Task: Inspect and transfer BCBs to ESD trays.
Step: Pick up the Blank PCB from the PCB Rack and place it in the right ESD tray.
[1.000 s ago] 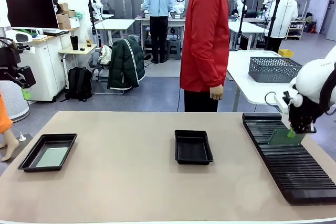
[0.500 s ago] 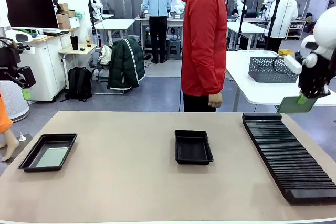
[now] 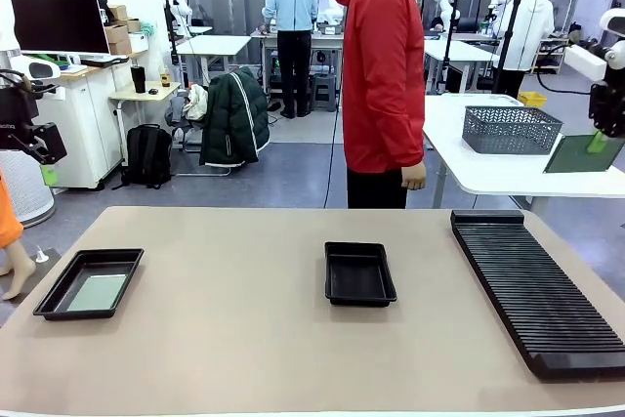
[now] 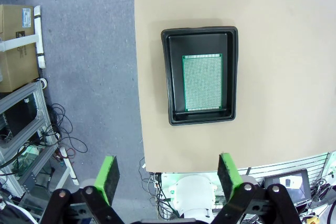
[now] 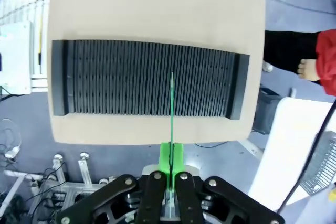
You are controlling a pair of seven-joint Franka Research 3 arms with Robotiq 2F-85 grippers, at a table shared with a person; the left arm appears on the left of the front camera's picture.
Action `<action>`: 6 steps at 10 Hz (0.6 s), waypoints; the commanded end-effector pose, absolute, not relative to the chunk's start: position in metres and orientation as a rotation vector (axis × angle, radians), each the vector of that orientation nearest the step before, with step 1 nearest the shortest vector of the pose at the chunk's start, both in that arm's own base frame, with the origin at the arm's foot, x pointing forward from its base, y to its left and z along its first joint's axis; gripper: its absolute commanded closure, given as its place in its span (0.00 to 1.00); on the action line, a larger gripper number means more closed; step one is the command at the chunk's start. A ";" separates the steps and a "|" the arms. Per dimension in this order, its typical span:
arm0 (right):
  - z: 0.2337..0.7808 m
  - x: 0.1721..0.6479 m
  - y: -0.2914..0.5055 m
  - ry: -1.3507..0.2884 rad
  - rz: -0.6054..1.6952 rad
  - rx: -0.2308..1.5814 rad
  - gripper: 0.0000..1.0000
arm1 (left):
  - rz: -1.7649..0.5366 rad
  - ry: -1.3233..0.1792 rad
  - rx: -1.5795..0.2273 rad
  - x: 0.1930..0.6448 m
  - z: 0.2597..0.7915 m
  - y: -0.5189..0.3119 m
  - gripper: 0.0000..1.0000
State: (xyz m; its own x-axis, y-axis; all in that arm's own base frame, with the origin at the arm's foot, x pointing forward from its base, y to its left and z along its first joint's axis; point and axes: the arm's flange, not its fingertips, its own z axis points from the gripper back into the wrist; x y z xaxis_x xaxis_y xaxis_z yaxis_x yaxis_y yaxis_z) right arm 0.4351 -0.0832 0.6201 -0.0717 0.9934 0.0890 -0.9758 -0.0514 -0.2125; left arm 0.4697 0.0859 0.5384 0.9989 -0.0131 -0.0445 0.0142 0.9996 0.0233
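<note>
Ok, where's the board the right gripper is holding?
Front view, far right: the board hangs pinched in the right gripper, high above the black rack on the table's right side.

Counting two ESD trays sitting on the table [image 3: 234, 339]: left tray [image 3: 109, 259], centre tray [image 3: 359, 275]. Two BCBs showing: first BCB [image 3: 96, 292] lying in the left tray, second BCB [image 3: 581, 155] hanging in the right hand [image 3: 598, 141]. Two hands counting the left hand [image 4: 168, 177]. One slotted rack [image 3: 537, 290], one mesh basket [image 3: 510, 130]. Three people standing beyond.
</note>
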 end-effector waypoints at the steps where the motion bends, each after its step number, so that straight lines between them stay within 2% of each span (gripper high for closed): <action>1: 0.633 0.436 -0.089 -0.223 1.626 -0.097 1.00 | -0.013 0.041 0.024 0.470 0.538 0.087 0.00; 6: 0.635 0.434 -0.087 -0.251 1.620 -0.101 1.00 | -0.013 0.041 0.024 0.470 0.538 0.087 0.00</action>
